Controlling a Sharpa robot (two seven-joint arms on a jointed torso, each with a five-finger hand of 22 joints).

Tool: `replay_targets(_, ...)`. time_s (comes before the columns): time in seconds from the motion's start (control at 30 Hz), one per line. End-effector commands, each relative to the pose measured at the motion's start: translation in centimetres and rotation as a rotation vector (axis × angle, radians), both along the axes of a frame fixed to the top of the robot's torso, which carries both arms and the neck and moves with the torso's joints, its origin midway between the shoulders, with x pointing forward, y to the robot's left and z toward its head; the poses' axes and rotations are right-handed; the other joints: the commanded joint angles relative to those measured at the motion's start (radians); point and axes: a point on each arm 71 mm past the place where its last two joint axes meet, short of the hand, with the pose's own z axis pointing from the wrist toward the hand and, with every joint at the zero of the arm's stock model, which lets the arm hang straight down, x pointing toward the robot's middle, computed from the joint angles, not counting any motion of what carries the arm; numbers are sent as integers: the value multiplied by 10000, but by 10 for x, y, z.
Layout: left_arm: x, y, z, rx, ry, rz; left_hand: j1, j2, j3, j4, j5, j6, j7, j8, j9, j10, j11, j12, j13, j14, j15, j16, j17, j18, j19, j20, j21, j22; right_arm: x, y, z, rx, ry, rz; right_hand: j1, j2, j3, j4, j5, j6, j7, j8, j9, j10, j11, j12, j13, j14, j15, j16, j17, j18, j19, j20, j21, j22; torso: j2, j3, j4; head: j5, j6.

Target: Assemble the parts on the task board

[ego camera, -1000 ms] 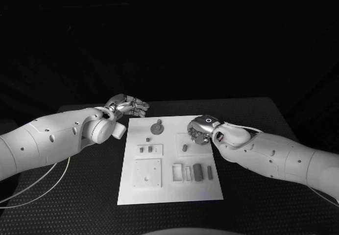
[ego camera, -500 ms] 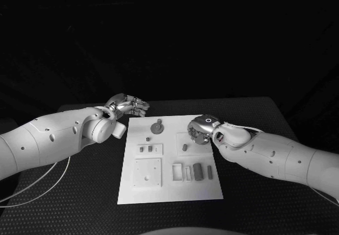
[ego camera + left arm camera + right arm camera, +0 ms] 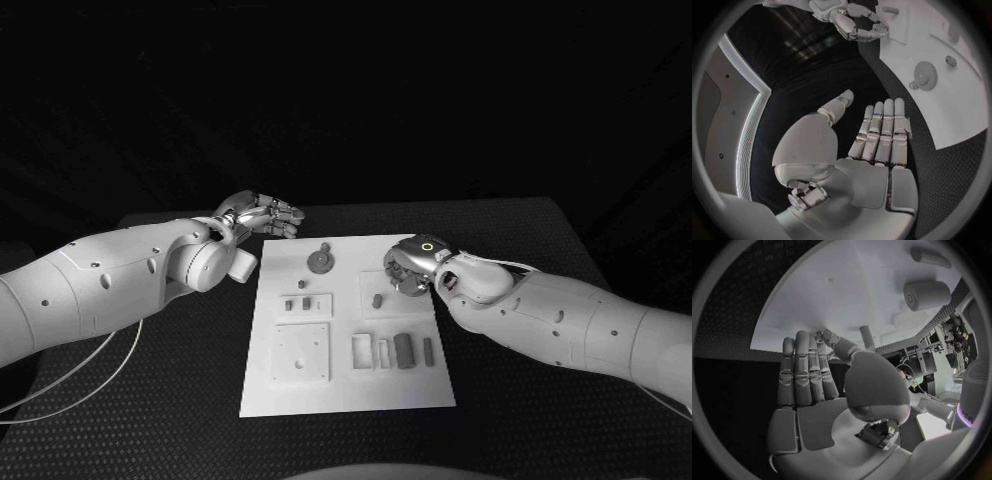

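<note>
Right hand point(image 3: 408, 266) mostly closed, low over board point(image 3: 346, 395) right edge, near small peg point(image 3: 376, 299); left hand point(image 3: 264, 216) open, empty, off the far-left corner. Risk: fingers could knock the peg over or bump the round disc point(image 3: 320, 262).

The white task board point(image 3: 346, 395) lies flat mid-table, long side running away from the robot; small grey parts point(image 3: 405, 351) (some upright, some flat) sit on it.
</note>
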Motion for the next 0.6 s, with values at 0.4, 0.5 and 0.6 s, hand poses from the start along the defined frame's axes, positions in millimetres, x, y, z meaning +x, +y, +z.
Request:
replay_targets(0.4,1,-1,1,-97,-26,-101,-78,3,-2,70,-34,-85,11,19,-17,-45,11,14,-20,26,44,-58,27,181,-80,-15,28,17,4,-6,5,-234,15,-239,115,-32,-21,-2,49,91,-10,56,16,87,-16,43,28,65,-17,62,22,144,90,-31,66,15,-1,-2,7,5,-1)
replay_targets(0.5,1,-1,1,-98,-21,-107,-79,4,-2,72,-34,-86,11,20,-17,-45,11,15,-22,27,44,-61,30,181,-80,-15,29,18,5,-7,9,-147,67,-288,116,-32,-21,-2,49,92,-11,57,18,88,-16,43,30,67,-18,62,23,145,93,-33,66,15,-5,-3,1,11,9)
replay_targets(0.6,1,-1,1,-94,-3,-113,-81,5,-3,74,-34,-87,11,22,-17,-45,11,16,-24,27,44,-63,33,181,-81,-15,29,19,6,-8,13,-30,130,-345,113,-32,-23,1,49,93,-10,57,19,92,-18,44,34,71,-19,63,24,145,98,-33,66,15,-5,-8,4,10,10)
